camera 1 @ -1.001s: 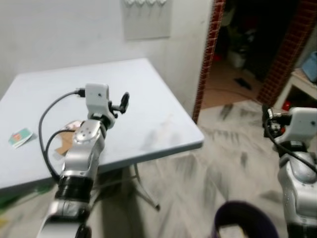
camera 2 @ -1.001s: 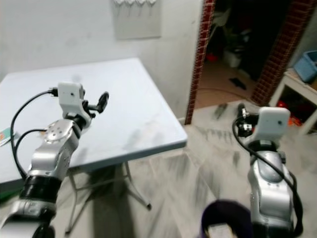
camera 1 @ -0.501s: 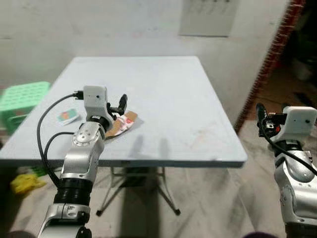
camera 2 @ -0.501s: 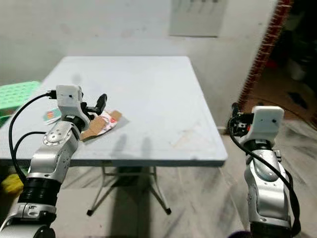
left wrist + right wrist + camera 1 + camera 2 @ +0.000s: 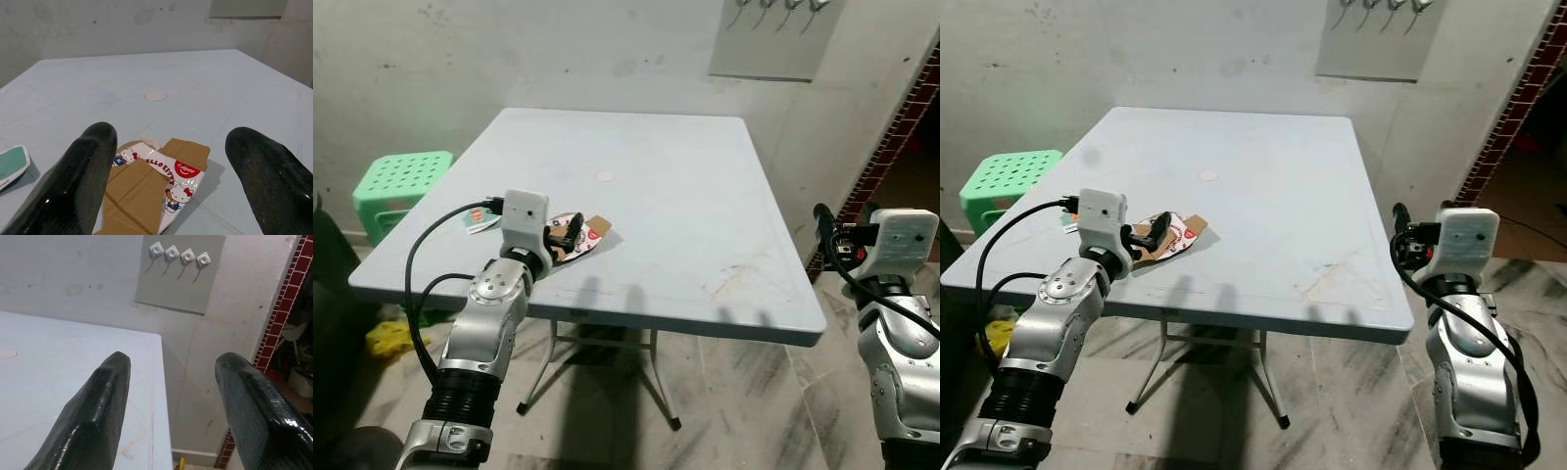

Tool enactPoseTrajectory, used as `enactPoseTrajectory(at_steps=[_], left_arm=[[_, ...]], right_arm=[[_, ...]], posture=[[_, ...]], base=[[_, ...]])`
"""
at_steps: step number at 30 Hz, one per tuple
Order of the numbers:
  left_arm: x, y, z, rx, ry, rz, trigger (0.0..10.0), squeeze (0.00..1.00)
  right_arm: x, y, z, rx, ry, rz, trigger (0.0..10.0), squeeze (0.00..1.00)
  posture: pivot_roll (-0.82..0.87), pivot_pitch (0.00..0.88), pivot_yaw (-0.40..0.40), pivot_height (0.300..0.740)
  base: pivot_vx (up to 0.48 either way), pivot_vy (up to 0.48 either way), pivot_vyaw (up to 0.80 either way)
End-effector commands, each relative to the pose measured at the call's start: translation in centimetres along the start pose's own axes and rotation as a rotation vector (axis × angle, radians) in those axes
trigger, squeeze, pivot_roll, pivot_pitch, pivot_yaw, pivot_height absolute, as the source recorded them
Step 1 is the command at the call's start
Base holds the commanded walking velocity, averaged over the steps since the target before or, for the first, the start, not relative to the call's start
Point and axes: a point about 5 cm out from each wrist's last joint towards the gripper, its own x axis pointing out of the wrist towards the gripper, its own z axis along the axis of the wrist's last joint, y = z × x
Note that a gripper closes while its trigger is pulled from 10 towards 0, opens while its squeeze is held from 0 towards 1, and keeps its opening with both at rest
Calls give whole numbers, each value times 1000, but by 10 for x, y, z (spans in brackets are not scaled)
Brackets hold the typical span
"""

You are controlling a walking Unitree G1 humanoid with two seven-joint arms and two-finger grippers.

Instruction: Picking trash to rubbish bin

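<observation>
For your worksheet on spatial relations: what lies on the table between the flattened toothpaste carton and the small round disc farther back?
Nothing: in the left wrist view, bare table runs from the flattened toothpaste carton to the small round disc.

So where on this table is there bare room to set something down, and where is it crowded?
The table is bare across its far half and whole right side, apart from a small round disc. The crowded part is the near-left corner: the flattened toothpaste carton lies under the open left gripper, with a small green-and-white packet beside it. The right gripper hovers off the table's right edge.

Flattened toothpaste carton (image 5: 156,183), brown inside up, flat near table (image 5: 705,215) front-left edge.
</observation>
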Motion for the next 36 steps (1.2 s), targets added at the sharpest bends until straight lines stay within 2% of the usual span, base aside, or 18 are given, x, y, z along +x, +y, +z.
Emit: enactPoseTrajectory(at_steps=[1,6,9,18,30,36], left_arm=[[-1,3,2,-2,1,8,10000,0],[-1,0,-1,-47,21,9,10000,0],[-2,0,-3,-48,32,9,10000,0],[-2,8,0,-51,37,29,10000,0],[0,5,5,-55,24,8,10000,0],[0,3,6,-38,33,8,10000,0]], right_arm=[[0,4,5,0,-14,38,10000,0],[-2,16,4,15,-5,114,10000,0],[-3,20,4,13,0,133,10000,0],[-5,20,3,24,7,133,10000,0],[-7,23,3,41,8,132,10000,0],[-8,23,2,42,11,130,10000,0]], posture=[[-76,17,-45,740],[-76,29,-49,740],[-75,34,-48,740],[-72,47,-44,740],[-72,49,-38,740],[-71,49,-36,740]], base=[[0,0,0],[0,0,0],[0,81,0],[0,390,0],[0,473,0],[0,0,0]])
